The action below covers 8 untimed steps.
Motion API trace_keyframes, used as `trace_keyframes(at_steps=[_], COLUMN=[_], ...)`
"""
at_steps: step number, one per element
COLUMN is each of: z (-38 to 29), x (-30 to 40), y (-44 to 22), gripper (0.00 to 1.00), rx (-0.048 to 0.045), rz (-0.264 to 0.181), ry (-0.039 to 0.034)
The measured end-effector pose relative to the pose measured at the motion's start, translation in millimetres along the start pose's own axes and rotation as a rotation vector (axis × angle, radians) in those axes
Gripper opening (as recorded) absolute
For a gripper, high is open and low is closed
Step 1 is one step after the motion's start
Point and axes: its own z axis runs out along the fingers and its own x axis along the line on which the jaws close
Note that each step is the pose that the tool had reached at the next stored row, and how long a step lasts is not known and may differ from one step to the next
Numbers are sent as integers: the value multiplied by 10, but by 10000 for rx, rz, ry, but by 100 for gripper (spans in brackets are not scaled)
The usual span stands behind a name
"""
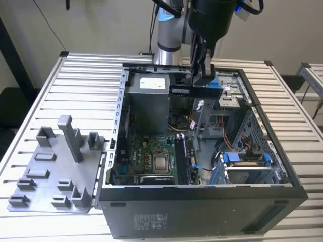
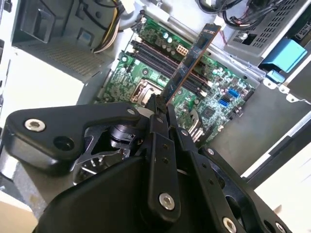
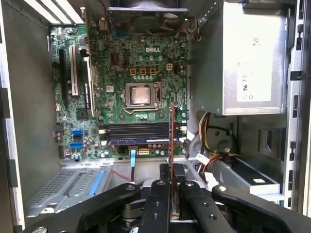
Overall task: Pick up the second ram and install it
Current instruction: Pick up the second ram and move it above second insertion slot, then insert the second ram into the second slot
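Above the open computer case [image 1: 202, 189], at upper centre of the exterior view, the tool [image 1: 203, 80] was clamped on the second ram [image 1: 180, 91] near one end, holding it clear of the motherboard [image 3: 121, 73]. I judged the stick light and stiff yet fragile, best gripped on its flat faces, away from the contact edge. In the first wrist view it hung edge-on over the memory slots [image 3: 141, 132], with the power supply [image 3: 243, 63] and loose cables [image 3: 209, 131] close beside. A grey tray [image 1: 45, 176] sat on the worktop [image 1: 81, 85] at the exterior view's lower left.

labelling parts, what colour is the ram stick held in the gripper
The ram stick is dark, nearly black, clearest in the second wrist view.
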Motion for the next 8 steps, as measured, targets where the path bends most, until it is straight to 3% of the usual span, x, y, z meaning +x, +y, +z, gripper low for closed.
trace_keyframes(at_steps=[8], z=[1], x=[-5], y=[-4], gripper=[14], rx=[-8], rz=[-93], ry=[0])
